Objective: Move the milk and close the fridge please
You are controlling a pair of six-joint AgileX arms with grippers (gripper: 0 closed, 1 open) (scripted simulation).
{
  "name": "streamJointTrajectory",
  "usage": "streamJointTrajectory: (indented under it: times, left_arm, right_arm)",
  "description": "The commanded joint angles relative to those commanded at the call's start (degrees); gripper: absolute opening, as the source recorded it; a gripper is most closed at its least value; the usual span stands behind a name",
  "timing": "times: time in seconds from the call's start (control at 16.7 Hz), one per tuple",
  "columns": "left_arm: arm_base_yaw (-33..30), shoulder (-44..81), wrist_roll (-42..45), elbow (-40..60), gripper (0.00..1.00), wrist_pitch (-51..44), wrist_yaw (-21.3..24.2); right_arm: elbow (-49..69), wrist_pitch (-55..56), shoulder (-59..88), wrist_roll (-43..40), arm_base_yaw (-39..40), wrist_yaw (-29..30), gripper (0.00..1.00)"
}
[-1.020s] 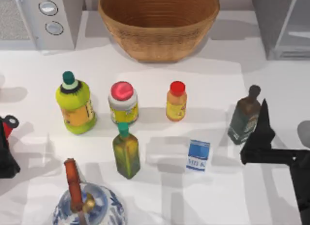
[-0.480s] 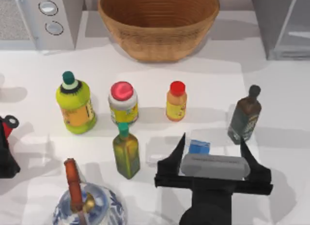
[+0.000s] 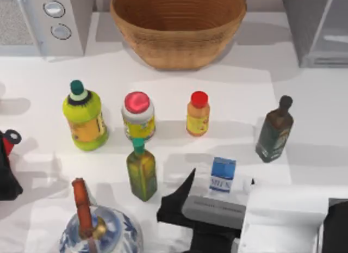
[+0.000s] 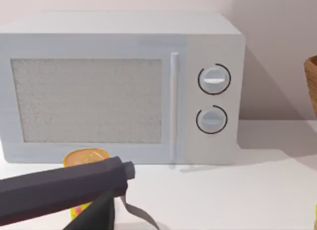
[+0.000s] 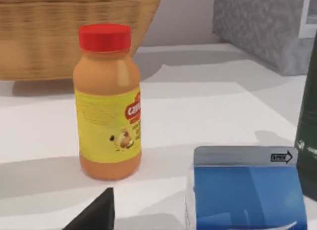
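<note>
The milk [image 3: 223, 175], a small carton with a blue top and white base, stands at the front right of the table. My right gripper [image 3: 220, 179] comes at it from the near edge and is open, with one black finger [image 3: 182, 196] left of the carton and the other hidden under the white arm link. The right wrist view has the milk [image 5: 245, 190] close up and a black fingertip [image 5: 94, 215] beside it. The fridge [image 3: 318, 27] stands at the back right corner. My left gripper [image 3: 6, 171] is parked at the left edge.
An orange red-capped bottle [image 3: 198, 113] and a dark bottle [image 3: 274, 130] stand just behind the milk. A green bottle [image 3: 141, 168], a red-lidded jar [image 3: 138, 116], a yellow-green bottle [image 3: 84, 119] and a teapot [image 3: 98, 228] crowd the left. Basket [image 3: 178, 24] and microwave [image 3: 38, 19] sit at the back.
My right gripper swung in from the right side to the milk's near side, then shifted toward the near edge and tilted. The milk and the left arm have not moved.
</note>
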Motion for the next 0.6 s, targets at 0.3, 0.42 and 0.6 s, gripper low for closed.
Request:
streamJointTrajectory:
  times: [0.3, 0.42, 0.6]
  left_arm:
    - [0.0, 0.0, 0.0, 0.0, 1.0, 0.0, 0.0]
    - [0.0, 0.0, 0.0, 0.0, 1.0, 0.0, 0.0]
    - [0.0, 0.0, 0.0, 0.0, 1.0, 0.0, 0.0]
  right_arm:
    - [-0.3, -0.1, -0.2, -0.1, -0.2, -0.1, 1.0]
    - [-1.9, 1.7, -1.4, -1.3, 0.2, 0.3, 1.0]
    - [-4.6, 5.3, -3.0, -3.7, -0.2, -0.2, 1.0]
